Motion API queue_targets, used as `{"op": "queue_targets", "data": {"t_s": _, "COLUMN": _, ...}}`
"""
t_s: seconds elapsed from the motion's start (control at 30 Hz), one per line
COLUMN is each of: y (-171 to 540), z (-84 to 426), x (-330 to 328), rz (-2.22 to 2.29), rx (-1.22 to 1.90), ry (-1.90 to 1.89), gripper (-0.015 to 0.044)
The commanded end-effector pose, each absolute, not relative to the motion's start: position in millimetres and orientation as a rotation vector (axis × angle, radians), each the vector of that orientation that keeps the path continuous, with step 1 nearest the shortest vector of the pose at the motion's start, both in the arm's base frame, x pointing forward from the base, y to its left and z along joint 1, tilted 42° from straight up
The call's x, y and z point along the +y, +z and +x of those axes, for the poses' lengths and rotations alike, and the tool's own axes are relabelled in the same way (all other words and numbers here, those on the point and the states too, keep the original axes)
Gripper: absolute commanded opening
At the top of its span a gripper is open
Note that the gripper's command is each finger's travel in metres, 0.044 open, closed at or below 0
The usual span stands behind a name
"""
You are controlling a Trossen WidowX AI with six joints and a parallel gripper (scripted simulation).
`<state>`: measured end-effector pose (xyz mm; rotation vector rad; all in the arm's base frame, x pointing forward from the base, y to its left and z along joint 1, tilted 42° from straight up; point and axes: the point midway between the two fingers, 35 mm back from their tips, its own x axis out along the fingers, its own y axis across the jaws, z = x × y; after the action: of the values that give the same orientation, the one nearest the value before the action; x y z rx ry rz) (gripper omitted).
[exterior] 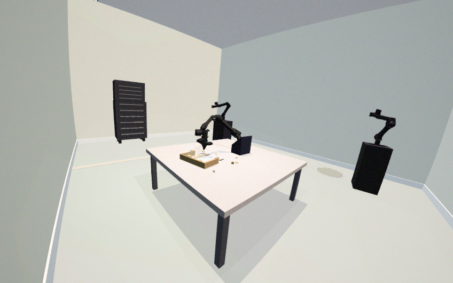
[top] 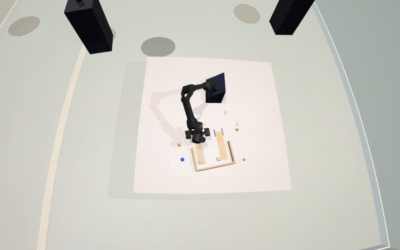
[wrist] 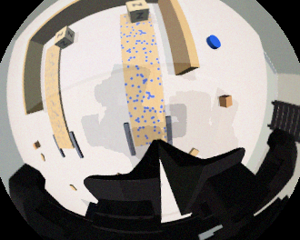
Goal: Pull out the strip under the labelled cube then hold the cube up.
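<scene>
My gripper (exterior: 204, 148) (wrist: 156, 144) is shut and empty. It hangs above the near end of the blue-dotted strip (top: 200, 153) (wrist: 142, 73). A pale cube (top: 201, 161) (wrist: 137, 11) with dark letter marks sits at that strip's far end. The other strip (top: 221, 145) (wrist: 55, 95) has faint grey speckles. A second pale cube (top: 219, 158) (wrist: 65, 37), also lettered, stands at its far end, towards the side facing the dotted strip. How much of this cube rests on the strip is unclear. The arm hides the dotted strip's near end in the top view.
A three-sided wooden wall (top: 215, 166) (exterior: 193, 160) (wrist: 34, 75) surrounds the strips' far ends. Dark rails (top: 214, 133) (wrist: 129, 138) flank their near ends. A blue disc (top: 182, 159) (wrist: 213, 42), an orange-brown block (top: 179, 144) (wrist: 225, 101) and a grey pebble (top: 244, 159) (exterior: 213, 171) lie outside.
</scene>
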<state>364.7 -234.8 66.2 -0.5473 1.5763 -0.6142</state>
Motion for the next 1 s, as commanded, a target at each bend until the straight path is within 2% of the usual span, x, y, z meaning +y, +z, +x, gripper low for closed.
{"op": "queue_targets", "data": {"t_s": 0.0, "y": 55.0, "z": 360.4, "x": -238.4, "rz": -0.547, "rx": 1.598, "ry": -0.601, "gripper": 0.0000}}
{"op": "queue_targets", "data": {"t_s": 0.97, "y": 26.7, "z": 356.8, "x": -263.9, "rz": -0.549, "rx": 1.598, "ry": -0.603, "gripper": 0.0000}}
